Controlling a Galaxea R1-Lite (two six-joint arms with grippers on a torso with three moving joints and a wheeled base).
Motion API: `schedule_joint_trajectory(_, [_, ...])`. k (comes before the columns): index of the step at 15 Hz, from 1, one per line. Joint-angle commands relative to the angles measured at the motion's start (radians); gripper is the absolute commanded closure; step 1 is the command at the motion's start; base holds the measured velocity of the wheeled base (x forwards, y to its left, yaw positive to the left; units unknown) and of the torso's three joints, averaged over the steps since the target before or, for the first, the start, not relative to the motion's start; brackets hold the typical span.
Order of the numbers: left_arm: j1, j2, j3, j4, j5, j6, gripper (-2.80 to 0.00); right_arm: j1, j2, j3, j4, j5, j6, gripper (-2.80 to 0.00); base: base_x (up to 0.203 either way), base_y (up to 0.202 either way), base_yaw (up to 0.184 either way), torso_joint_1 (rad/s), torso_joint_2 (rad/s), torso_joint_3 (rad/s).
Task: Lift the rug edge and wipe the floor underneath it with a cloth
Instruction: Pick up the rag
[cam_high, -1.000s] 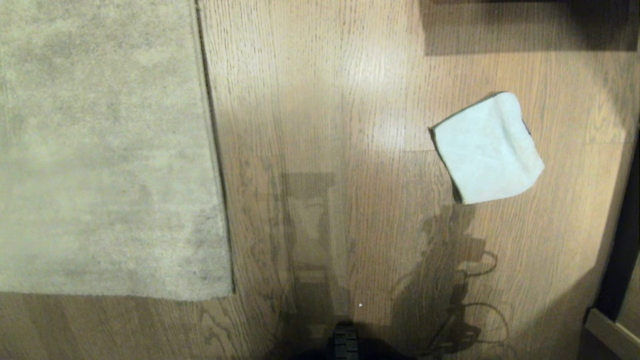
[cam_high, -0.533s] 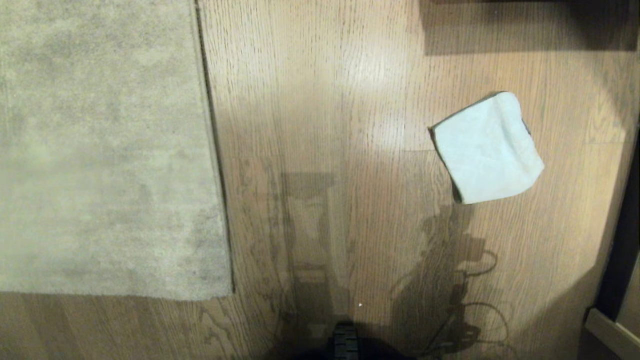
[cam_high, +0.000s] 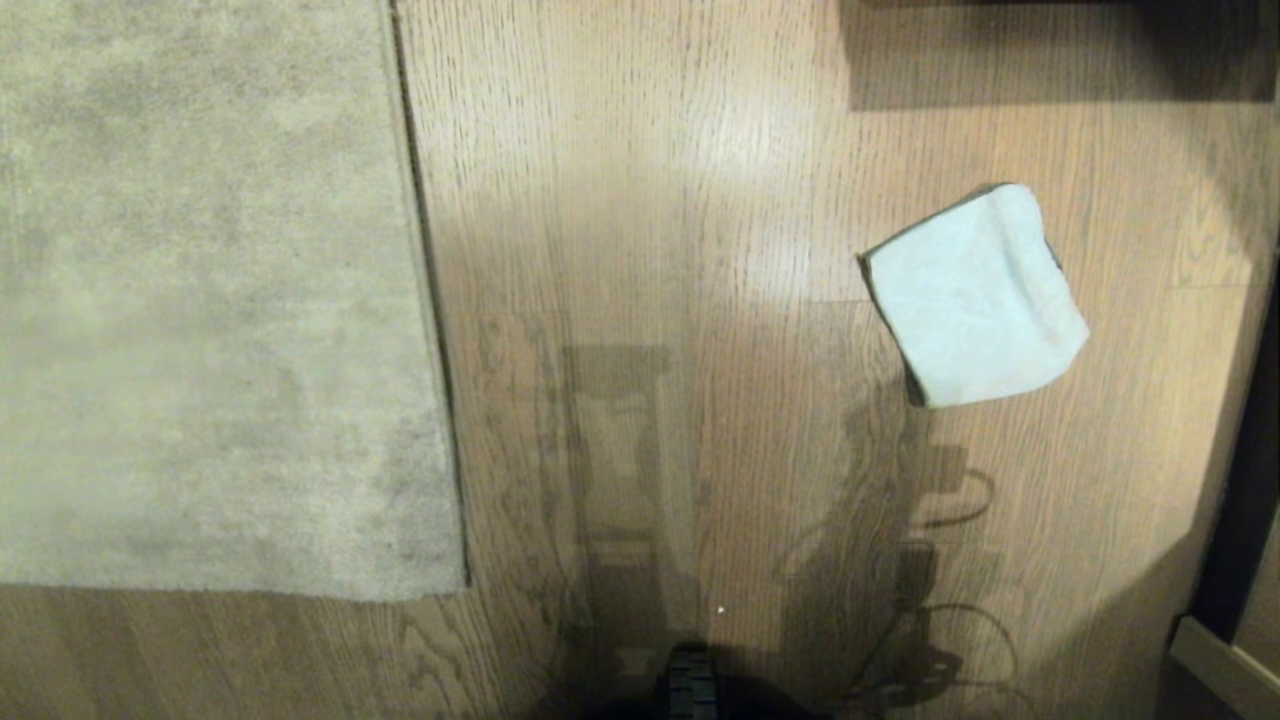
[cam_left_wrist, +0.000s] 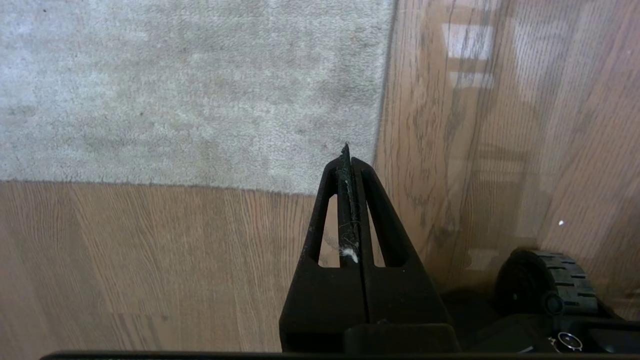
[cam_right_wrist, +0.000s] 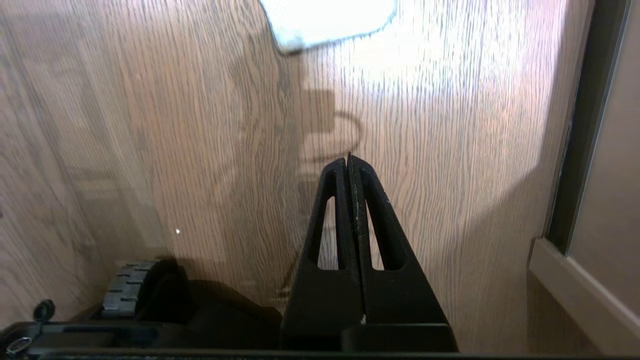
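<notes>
Your cloth (cam_high: 975, 297) lies flat on the floor (cam_high: 650, 200) to the right, well apart from the rug (cam_high: 200, 300), whose edge (cam_high: 425, 300) and corner lie flat too. Your left end effector (cam_left_wrist: 346, 150) hangs above the rug corner, fingers pressed together and empty. Your right end effector (cam_right_wrist: 348, 159) is likewise closed on nothing, over bare floor near the cloth.

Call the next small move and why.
Probably open the right end effector and reach for the cloth: it lies loose on the floor, ungrasped, and the rug edge lies flat. Both end effectors are shut and empty; left end effector near the rug corner.
</notes>
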Motion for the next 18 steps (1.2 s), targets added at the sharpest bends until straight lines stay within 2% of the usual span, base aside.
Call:
schedule_joint_trajectory(1, [0.000, 0.000, 0.000, 0.000, 0.000, -0.001, 0.00, 0.007, 0.120, -0.058, -0.011, 0.013, -0.001, 0.00, 0.000, 0.000, 0.000, 0.000, 0.00, 0.000])
schedule_joint_trajectory(4, [0.000, 0.000, 0.000, 0.000, 0.000, -0.001, 0.00, 0.056, 0.236, -0.133, -0.024, 0.052, -0.002, 0.00, 0.000, 0.000, 0.000, 0.000, 0.00, 0.000])
schedule_joint_trajectory(8, [0.000, 0.000, 0.000, 0.000, 0.000, -0.001, 0.00, 0.174, 0.450, -0.187, -0.107, 0.070, -0.001, 0.00, 0.000, 0.000, 0.000, 0.000, 0.00, 0.000])
schedule_joint_trajectory(11, [0.000, 0.000, 0.000, 0.000, 0.000, -0.001, 0.00, 0.207, 0.653, -0.201, -0.243, 0.073, -0.001, 0.00, 0.000, 0.000, 0.000, 0.000, 0.00, 0.000])
schedule_joint_trajectory(18, [0.000, 0.000, 0.000, 0.000, 0.000, -0.001, 0.00, 0.216, 1.106, -0.235, -0.658, 0.134, -0.002, 0.00, 0.000, 0.000, 0.000, 0.000, 0.00, 0.000])
